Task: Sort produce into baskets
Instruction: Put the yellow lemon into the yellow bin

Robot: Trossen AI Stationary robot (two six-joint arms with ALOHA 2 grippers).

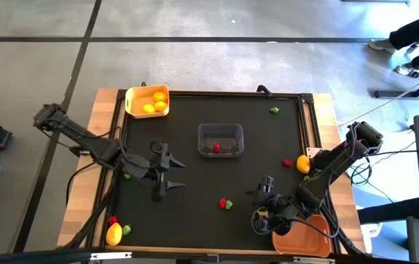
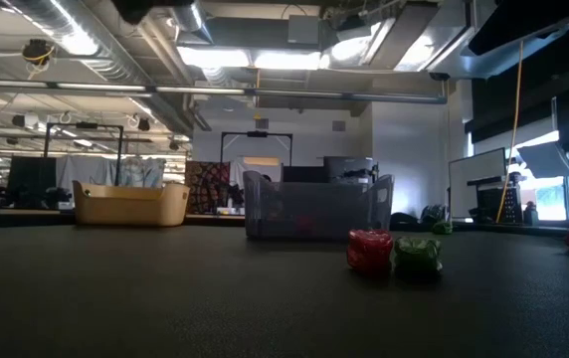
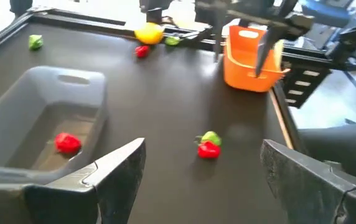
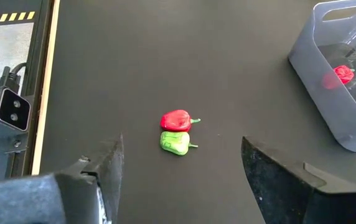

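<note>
A red piece (image 4: 176,120) and a green piece (image 4: 175,143) lie side by side on the black mat, between my two grippers (image 1: 225,204). My right gripper (image 4: 181,180) is open and empty, a little to their right (image 1: 259,198). My left gripper (image 3: 200,180) is open and empty, left of them (image 1: 170,171) and near the clear basket (image 1: 220,139), which holds one red piece (image 3: 68,143). The yellow basket (image 1: 147,100) at the far left holds lemons. The orange basket (image 1: 302,240) stands at the near right corner.
A lemon (image 1: 303,164) and a red piece (image 1: 288,163) lie at the right edge. A green piece (image 1: 274,110) lies far right. A lemon (image 1: 114,235), a red piece (image 1: 112,220) and a green piece (image 1: 127,229) lie at the near left corner. Another green piece (image 1: 127,176) lies under my left arm.
</note>
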